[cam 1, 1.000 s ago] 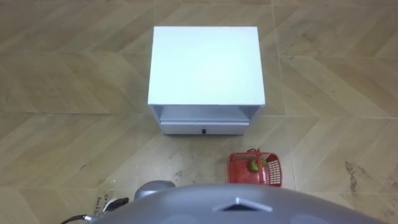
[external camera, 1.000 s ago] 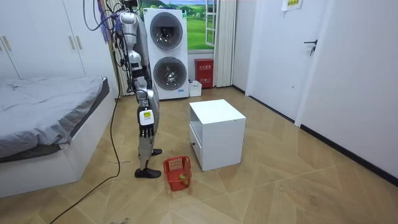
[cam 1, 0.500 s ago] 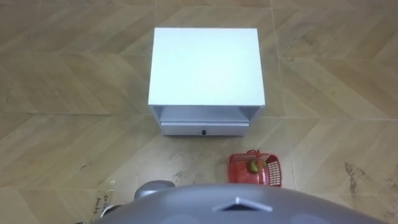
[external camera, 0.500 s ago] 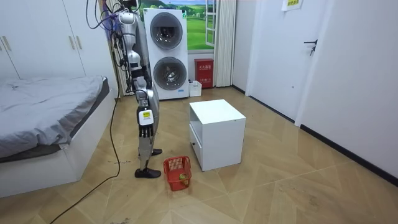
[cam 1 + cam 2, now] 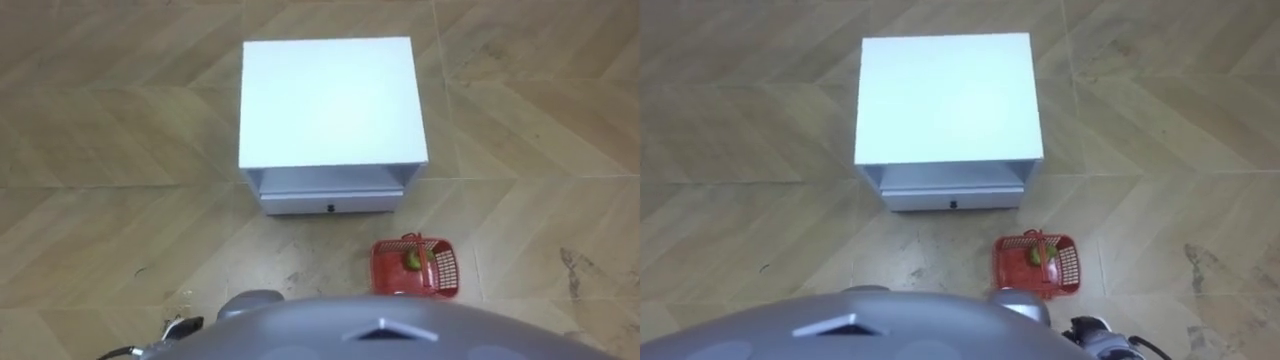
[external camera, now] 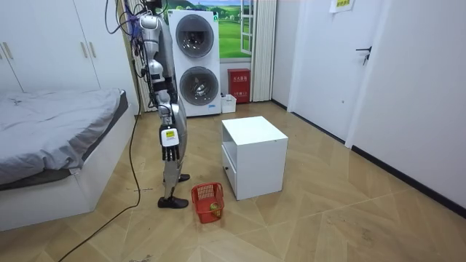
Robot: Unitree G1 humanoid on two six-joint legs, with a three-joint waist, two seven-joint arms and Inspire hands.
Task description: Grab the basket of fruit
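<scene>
The red fruit basket (image 5: 418, 270) stands on the wood floor just in front of me and to my right, with a green fruit (image 5: 410, 260) inside; it shows again as the basket (image 5: 1037, 264) and, by my feet, as the basket (image 6: 207, 201). I stand upright facing it. My right hand (image 6: 168, 148) hangs at my side, well above the basket, fingers straight and holding nothing. A bit of my left hand (image 5: 178, 327) shows at the lower left, also away from the basket.
A white cabinet (image 5: 330, 90) with a closed drawer (image 5: 332, 203) stands straight ahead, just beyond the basket. A bed (image 6: 58, 138) is on the room view's left, stacked washing machines (image 6: 195, 62) behind me, and a door (image 6: 368, 65) on the room view's right.
The eye view has shifted slightly, so the camera moved. The basket, the cabinet and my hands keep their places.
</scene>
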